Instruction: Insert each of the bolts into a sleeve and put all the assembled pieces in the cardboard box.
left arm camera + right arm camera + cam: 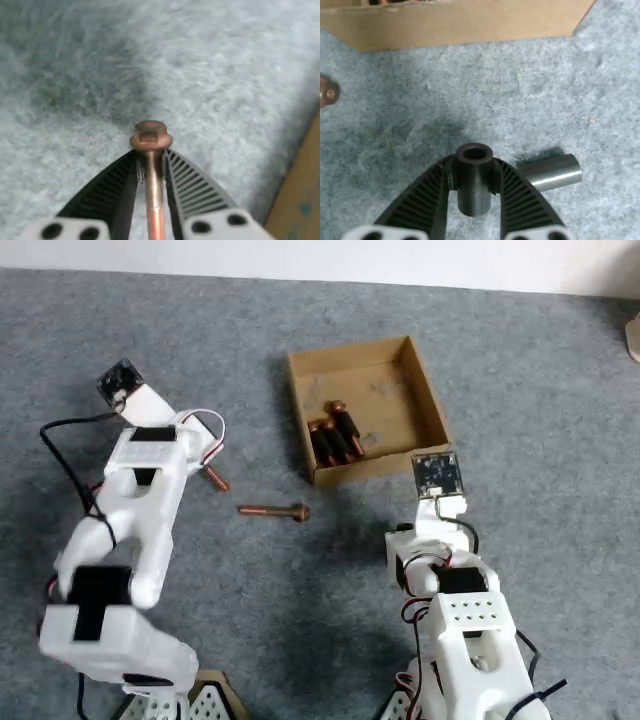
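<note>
Bolt [151, 142] clamped between left fingers [106, 192], sleeve [474, 187] clamped between right fingers [427, 200], second sleeve [551, 172] just beside, loose bolt [273, 510] laid near cardboard box [425, 390].

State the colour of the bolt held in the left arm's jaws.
The bolt is copper-brown, seen best in the left wrist view.

copper bolt [152, 182] gripped, second bolt [273, 510] loose, black sleeve [474, 186] gripped, second sleeve [551, 173] alongside, cardboard box [395, 390] holding assemblies [335, 438]
</note>
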Controlling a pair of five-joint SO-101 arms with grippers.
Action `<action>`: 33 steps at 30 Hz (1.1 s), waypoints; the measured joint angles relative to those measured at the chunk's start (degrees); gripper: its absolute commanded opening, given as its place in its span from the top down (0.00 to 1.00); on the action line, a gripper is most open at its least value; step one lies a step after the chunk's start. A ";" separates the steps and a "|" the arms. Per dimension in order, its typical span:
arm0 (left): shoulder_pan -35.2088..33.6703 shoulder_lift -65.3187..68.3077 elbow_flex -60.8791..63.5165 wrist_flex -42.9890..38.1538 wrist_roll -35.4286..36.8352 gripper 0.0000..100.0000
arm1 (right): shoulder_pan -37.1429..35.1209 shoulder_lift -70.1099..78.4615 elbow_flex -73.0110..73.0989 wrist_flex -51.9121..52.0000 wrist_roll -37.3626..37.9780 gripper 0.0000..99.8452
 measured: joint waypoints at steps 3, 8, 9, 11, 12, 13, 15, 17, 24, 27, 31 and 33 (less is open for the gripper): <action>2.11 -5.89 4.04 0.00 -5.19 1.00 | 0.00 0.00 0.00 0.00 0.70 1.00; 8.09 -13.63 13.36 -2.29 -10.81 1.00 | -3.08 0.00 0.00 0.00 0.88 1.00; 8.44 -15.12 15.12 -3.78 -10.99 1.00 | -4.22 0.00 0.00 -0.62 0.88 1.00; 8.53 -17.85 18.11 -7.12 -11.16 1.00 | -6.59 -0.18 1.14 -2.81 0.97 1.00; 8.53 -18.99 19.60 -8.70 -11.16 1.00 | -7.65 -0.53 2.55 -4.48 0.97 1.00; 8.44 -20.13 21.01 -10.20 -11.16 1.00 | -8.62 -0.53 3.78 -6.68 0.97 1.00; 8.97 -22.33 24.00 -13.01 -11.16 1.00 | -9.85 -0.62 6.59 -11.96 0.97 1.00; 9.76 -24.62 26.64 -15.30 -11.16 1.00 | -10.99 -0.70 9.49 -18.29 0.97 1.00; 11.08 -35.78 33.93 -20.84 -11.25 1.00 | -12.40 -0.88 17.67 -43.43 1.32 1.00; 12.75 -41.05 38.07 -26.11 -11.52 1.00 | -12.48 -0.97 17.85 -49.67 1.41 1.00; 16.88 -46.07 41.76 -33.93 -11.78 1.00 | -12.48 -0.97 17.85 -51.34 1.41 1.00; 19.25 -47.38 42.11 -35.78 -11.78 1.00 | -13.01 -0.97 17.85 -51.78 1.41 1.00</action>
